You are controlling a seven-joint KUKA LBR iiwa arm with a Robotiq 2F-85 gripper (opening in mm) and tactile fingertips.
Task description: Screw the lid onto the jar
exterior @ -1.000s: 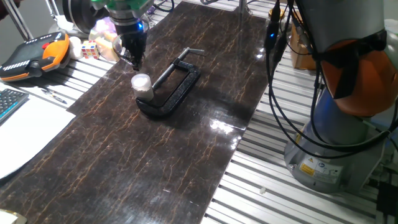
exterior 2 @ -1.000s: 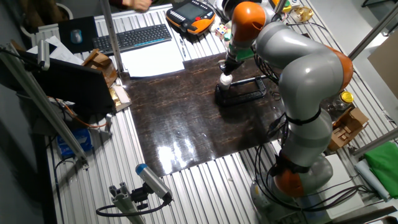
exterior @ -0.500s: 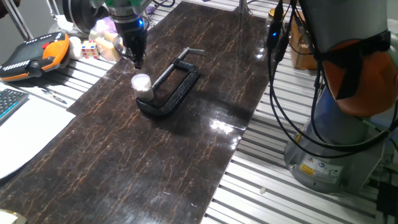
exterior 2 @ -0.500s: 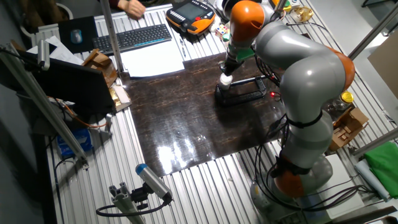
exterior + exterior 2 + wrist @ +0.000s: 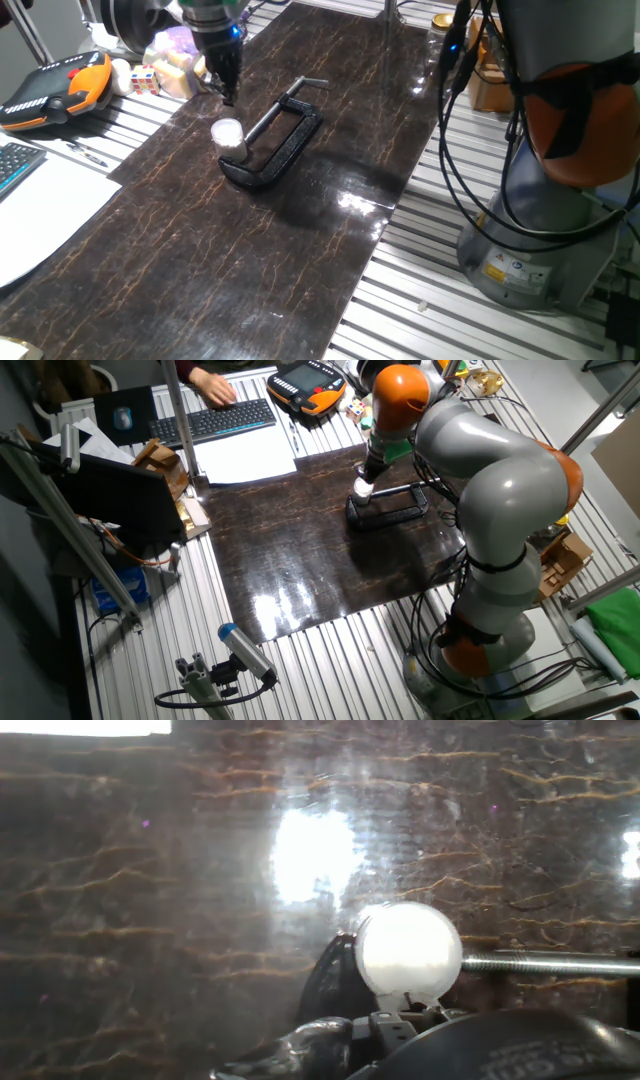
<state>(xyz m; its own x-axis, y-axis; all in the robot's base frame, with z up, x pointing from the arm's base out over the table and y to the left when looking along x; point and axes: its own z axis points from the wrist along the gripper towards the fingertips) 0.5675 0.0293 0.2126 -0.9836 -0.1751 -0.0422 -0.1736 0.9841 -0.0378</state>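
The small whitish jar [image 5: 231, 143] stands on the dark table beside the screw tip of the black C-clamp [image 5: 283, 135]. A round pale lid [image 5: 228, 129] sits on top of it; from the hand view the lid [image 5: 408, 952] is a bright white disc, and I cannot tell how tightly it sits. My gripper [image 5: 228, 93] hangs above and just behind the jar, clear of it. Its fingers look close together with nothing between them. From the other fixed view the gripper [image 5: 369, 468] is right above the jar [image 5: 363, 488]. The hand view shows only parts of the fingers.
The C-clamp [image 5: 391, 511] lies diagonally right of the jar, its screw rod [image 5: 550, 963] reaching right. An orange teach pendant [image 5: 55, 85], small toys [image 5: 165, 60] and white paper [image 5: 40, 215] lie left of the table. A keyboard [image 5: 215, 420] has a person's hand on it.
The gripper has risen and drifted slightly right and back, away from the jar. Jar, lid and clamp have stayed put.
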